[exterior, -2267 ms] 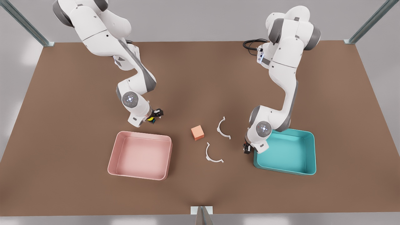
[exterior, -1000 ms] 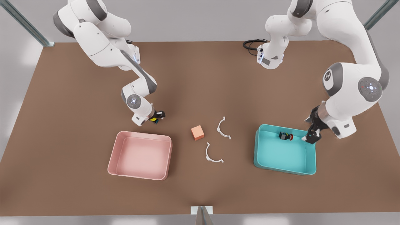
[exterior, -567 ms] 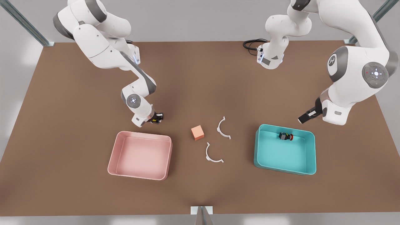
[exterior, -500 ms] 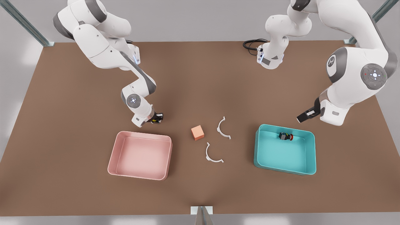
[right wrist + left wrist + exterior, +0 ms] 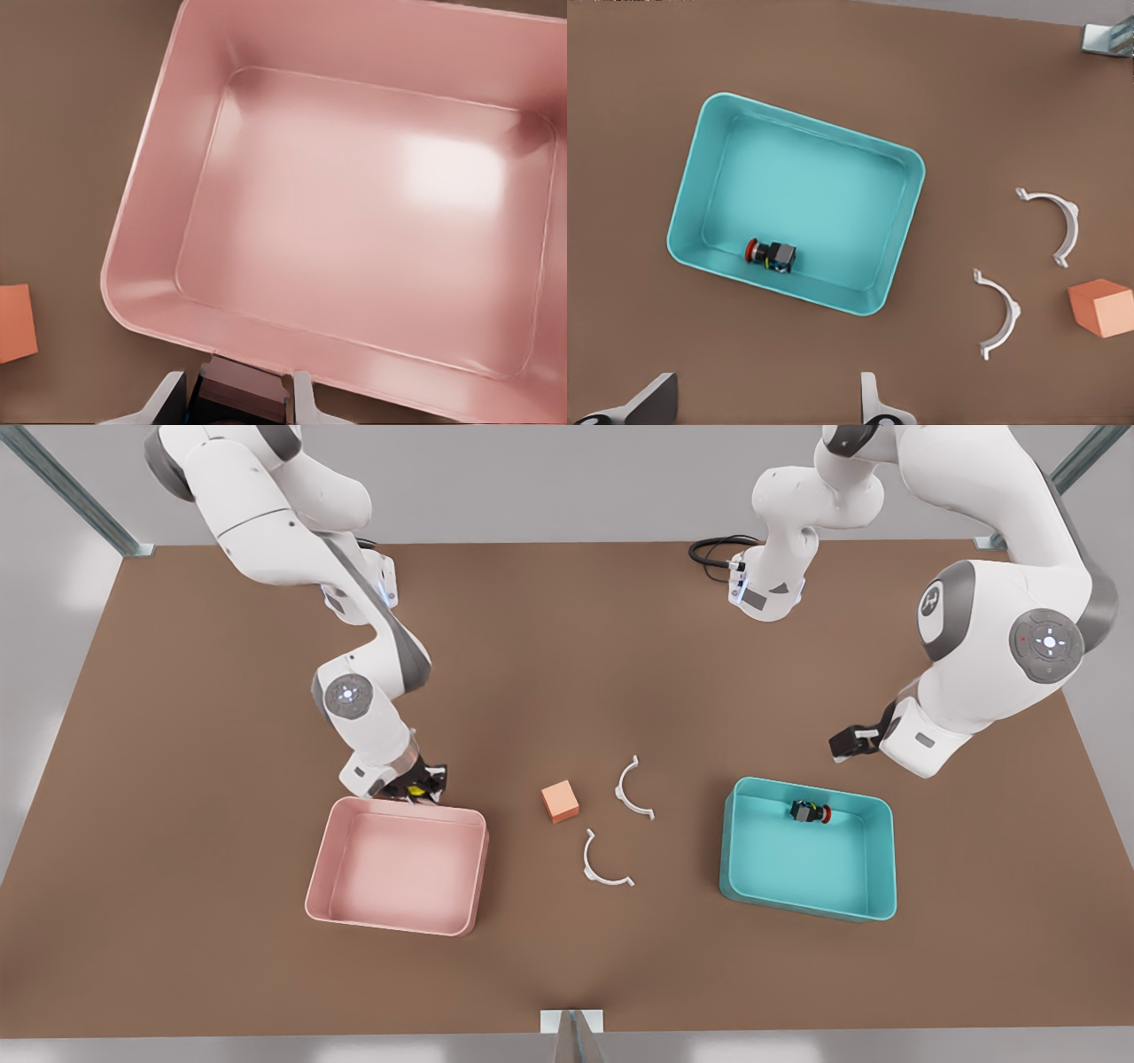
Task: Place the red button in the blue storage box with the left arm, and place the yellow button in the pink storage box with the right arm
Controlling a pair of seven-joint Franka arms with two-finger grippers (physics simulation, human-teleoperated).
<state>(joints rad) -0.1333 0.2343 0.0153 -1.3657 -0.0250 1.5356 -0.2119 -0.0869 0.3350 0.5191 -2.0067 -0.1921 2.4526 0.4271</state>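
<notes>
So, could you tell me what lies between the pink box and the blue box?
In the front view: an orange cube and two white curved clips.

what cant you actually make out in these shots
- The yellow button: in the front view the right gripper covers most of it, leaving a yellow speck; in the right wrist view a dark block sits between the fingers, its cap cut off by the edge.
- The left gripper: in the front view it is too small to read; the left wrist view's edge crops its fingers' bases.
- The red button in the blue box: details too small.

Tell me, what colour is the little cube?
Orange cube, seen best in the front view.
</notes>
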